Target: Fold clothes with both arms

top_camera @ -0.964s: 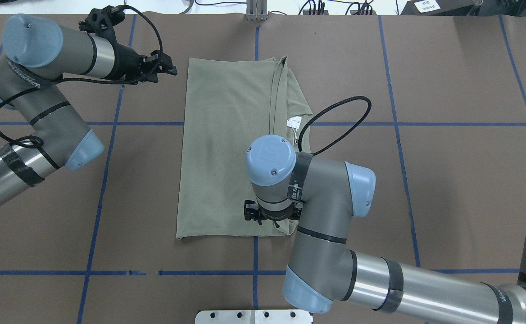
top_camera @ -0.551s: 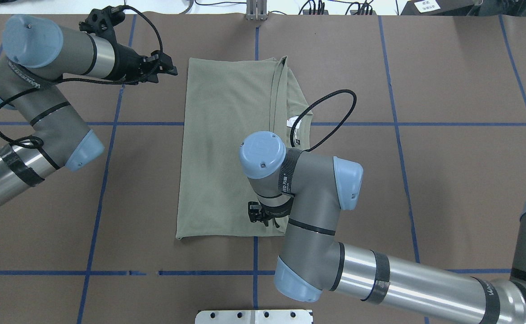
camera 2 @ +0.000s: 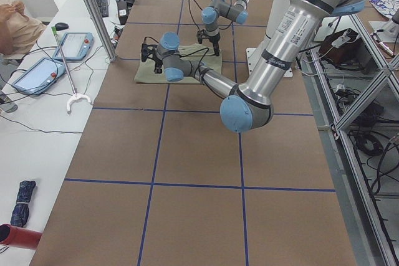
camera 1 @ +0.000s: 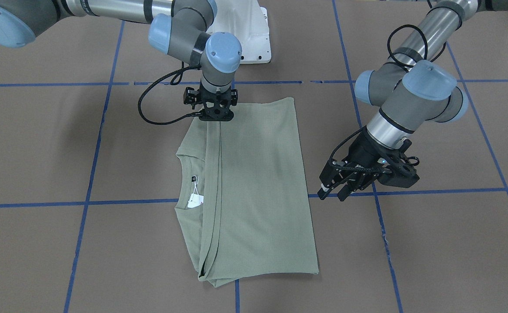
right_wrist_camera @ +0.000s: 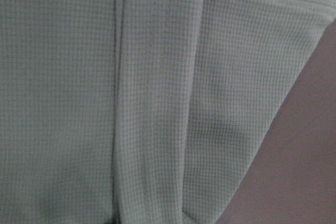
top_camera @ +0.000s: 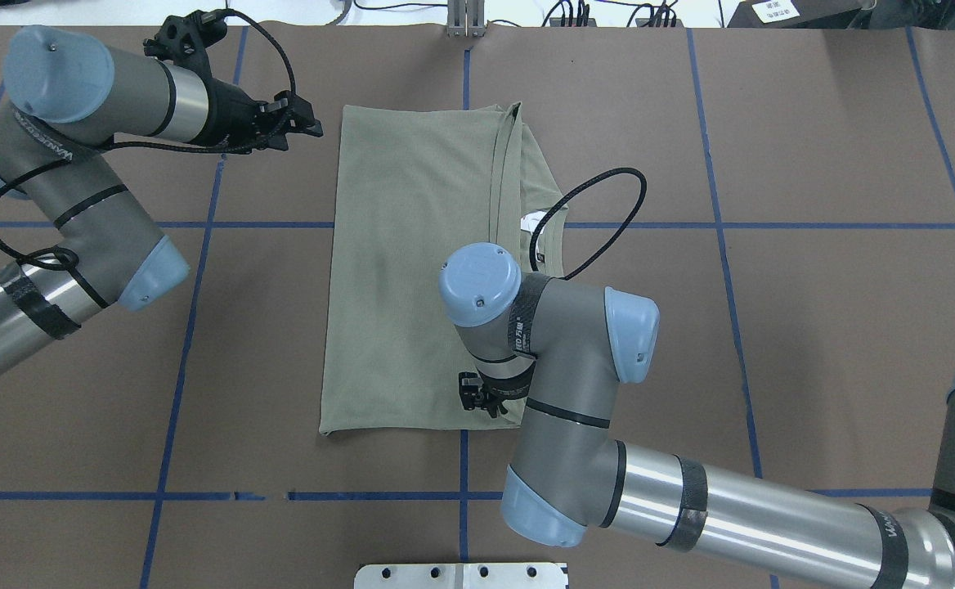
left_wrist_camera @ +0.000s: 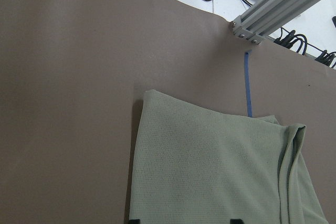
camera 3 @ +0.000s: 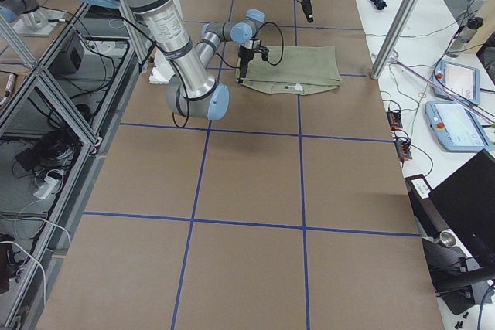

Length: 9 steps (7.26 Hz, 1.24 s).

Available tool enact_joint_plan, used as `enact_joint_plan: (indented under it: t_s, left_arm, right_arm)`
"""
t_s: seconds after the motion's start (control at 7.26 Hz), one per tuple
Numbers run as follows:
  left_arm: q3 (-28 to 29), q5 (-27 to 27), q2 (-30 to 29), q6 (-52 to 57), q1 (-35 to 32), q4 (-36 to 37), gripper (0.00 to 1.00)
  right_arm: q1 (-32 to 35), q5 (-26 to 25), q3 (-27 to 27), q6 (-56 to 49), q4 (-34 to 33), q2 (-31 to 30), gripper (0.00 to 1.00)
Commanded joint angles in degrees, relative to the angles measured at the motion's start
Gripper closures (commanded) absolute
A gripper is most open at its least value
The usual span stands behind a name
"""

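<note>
My table and the 1 garment lying on it

My table (top_camera: 813, 327) has a brown covering, marked into large squares by blue tape lines (top_camera: 719, 225). 1 sage-green shirt (top_camera: 412, 270) lies flat near the middle of it, folded into a long rectangle that runs away from me and covers the crossing of 2 tape lines. Its top layer is smooth. Toward my right side a folded edge makes 1 lengthwise ridge, and past it the round collar (camera 1: 184, 163) opens toward my right, with a white hang tag (camera 1: 195, 199) lying inside. The far corner on that side bunches into several stacked layers. My white base plate (top_camera: 461, 575) sits at the table's near edge.
</note>
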Motion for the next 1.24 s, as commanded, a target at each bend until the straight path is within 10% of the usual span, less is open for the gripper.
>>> enact_joint_plan:
  t_s: [0.0, 0.41, 1.1]
  left_arm:
    - [-0.21, -0.03, 0.00, -0.12, 0.00, 0.00, 0.35]
    - [-0.56, -0.03, -0.09, -0.21, 0.00, 0.00, 0.35]
    - [-2.49, -0.12, 0.09, -0.30, -0.18, 0.09, 0.35]
  right_arm:
    - [0.05, 0.09, 1.45, -0.37, -1.55, -1.95, 0.00]
    - [2.07, -0.61, 14.87, -7.56, -5.48, -14.51, 0.00]
    - [3.83, -2.19, 12.55, -7.49, -6.12, -7.35, 0.00]
